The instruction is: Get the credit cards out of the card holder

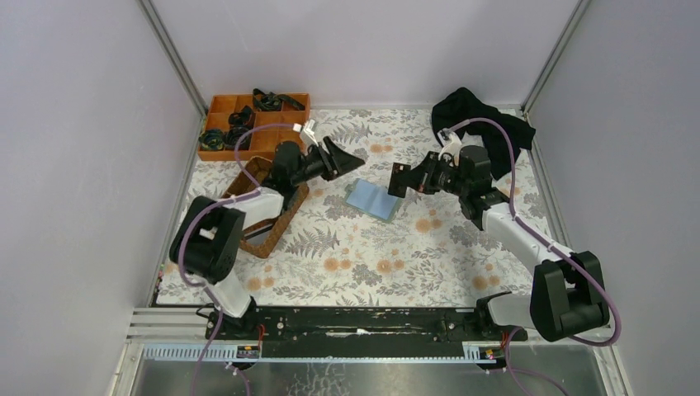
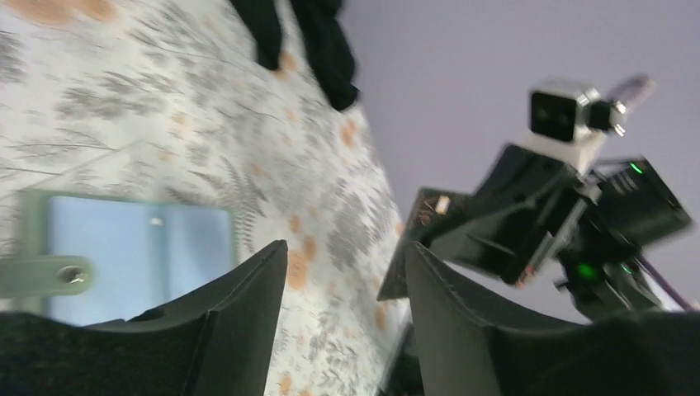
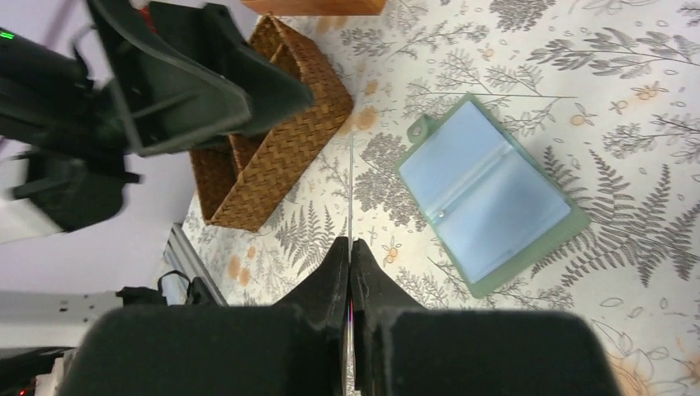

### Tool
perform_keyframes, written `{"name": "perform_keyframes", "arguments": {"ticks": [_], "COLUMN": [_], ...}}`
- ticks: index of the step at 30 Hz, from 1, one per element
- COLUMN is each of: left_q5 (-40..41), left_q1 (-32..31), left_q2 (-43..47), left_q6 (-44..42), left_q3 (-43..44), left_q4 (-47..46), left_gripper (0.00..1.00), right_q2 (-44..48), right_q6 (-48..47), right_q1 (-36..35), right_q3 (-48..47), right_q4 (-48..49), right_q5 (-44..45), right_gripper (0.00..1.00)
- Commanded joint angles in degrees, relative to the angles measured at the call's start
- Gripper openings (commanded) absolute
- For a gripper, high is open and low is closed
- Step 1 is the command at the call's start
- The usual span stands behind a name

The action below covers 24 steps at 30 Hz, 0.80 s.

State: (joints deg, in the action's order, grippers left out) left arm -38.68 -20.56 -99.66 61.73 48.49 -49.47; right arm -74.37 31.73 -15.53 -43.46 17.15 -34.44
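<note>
Card holder: lies opened flat on the bench, near the centre, light blue inner face up and grey-green border showing all round. The closing tab with its snap projects from the middle of one short edge. The fold line runs across the middle of the inner face. Whether the pockets contain further cards cannot be determined from any view.

Right hand: fingers pressed together on a single card. In the right wrist view the card appears edge-on as a thin line projecting straight out past the fingertips. In the top view it appears as a small dark rectangle at the tip of the hand. The card is clear of the card holder, just beside its right edge in the top view, and appears raised off the bench.

Left hand: fingers spread wide, nothing between them. It points toward the right hand, and the card holder lies on the bench below the gap between the two hands. In the left wrist view the holder shows to the left of the fingers.

Surroundings: a wicker basket sits on the bench under the left forearm. An orange tray with divided compartments stands at the far left corner. A black cloth lies at the far right, behind the right arm.
</note>
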Motion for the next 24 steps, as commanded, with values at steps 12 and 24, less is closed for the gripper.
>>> {"name": "perform_keyframes", "arguments": {"ticks": [12,24], "left_q5": [60.3,60.3], "left_q1": [-4.3,-4.5], "left_q2": [11.8,7.4], "left_q6": [-30.4,-31.2], "left_q3": [13.0,11.4], "left_q4": [67.3,69.0], "left_gripper": [0.51,0.45], "right_q2": [-6.1,-7.8], "right_q6": [-2.7,-2.0], "right_q1": [0.2,0.2], "right_q3": [-5.8,-5.3], "right_q4": [-7.8,-6.9], "right_q5": [3.5,2.9], "right_gripper": [0.00,0.00]}}
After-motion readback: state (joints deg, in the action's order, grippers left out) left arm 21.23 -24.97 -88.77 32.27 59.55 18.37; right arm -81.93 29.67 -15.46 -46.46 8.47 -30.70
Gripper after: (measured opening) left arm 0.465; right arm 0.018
